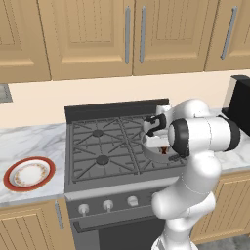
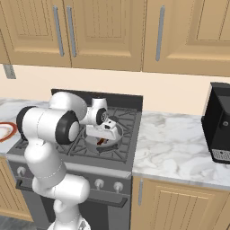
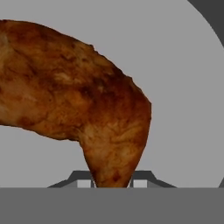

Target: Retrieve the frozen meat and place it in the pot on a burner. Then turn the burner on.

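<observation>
Meat [image 3: 78,105] pinched at its narrow end between nearly closed jaws, hanging over the grey pot [image 3: 183,87] floor; release should drop it inside. Gripper [image 2: 106,128] sits low in the pot on the front right burner. Judgement: nothing blocks the drop. Beyond: stove knobs [image 1: 108,205], plate [image 1: 29,174] on the left surface, black appliance [image 2: 218,123] far right.

No text, label, brand, number or sign can be read anywhere in these pictures, on any appliance, cupboard or dish.
</observation>
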